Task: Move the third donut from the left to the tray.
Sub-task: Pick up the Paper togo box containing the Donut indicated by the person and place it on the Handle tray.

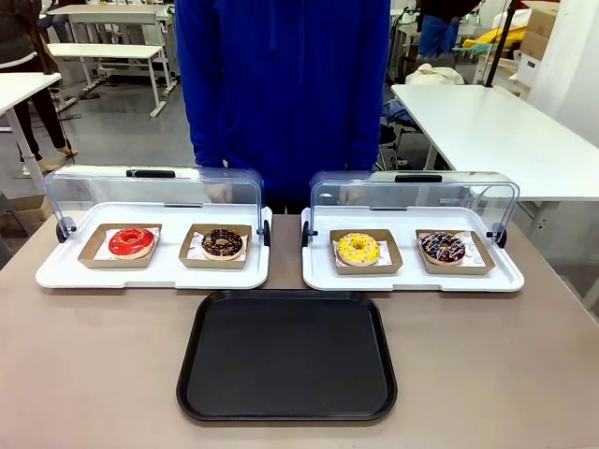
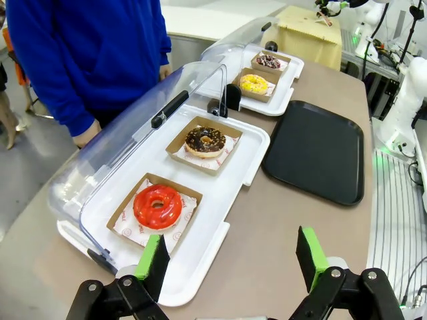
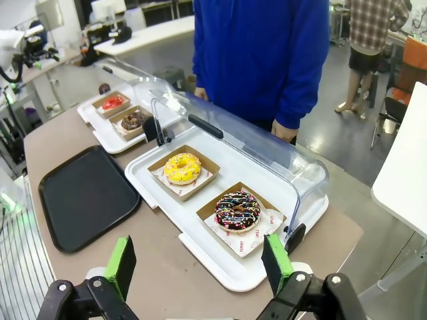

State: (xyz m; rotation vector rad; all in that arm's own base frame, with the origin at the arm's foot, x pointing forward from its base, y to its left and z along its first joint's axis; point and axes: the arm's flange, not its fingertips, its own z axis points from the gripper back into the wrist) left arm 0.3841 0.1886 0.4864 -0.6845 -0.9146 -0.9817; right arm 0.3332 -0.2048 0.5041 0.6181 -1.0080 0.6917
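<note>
The bench (image 1: 84, 374) carries the black tray (image 1: 286, 355), between both grippers. The yellow donut (image 3: 182, 167) sits in a cardboard tray (image 3: 208, 175) ahead of the right gripper (image 3: 199, 257), whose jaws stand wide apart. The left gripper (image 2: 232, 253) gapes too, well away from the donut.

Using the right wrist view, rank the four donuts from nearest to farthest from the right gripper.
From the right gripper:
1. Sprinkled dark donut, near end of the closer white tray.
2. Yellow donut, same tray, far end.
3. Brown donut, near end of the farther white tray.
4. Red donut, that tray's far end.
</note>
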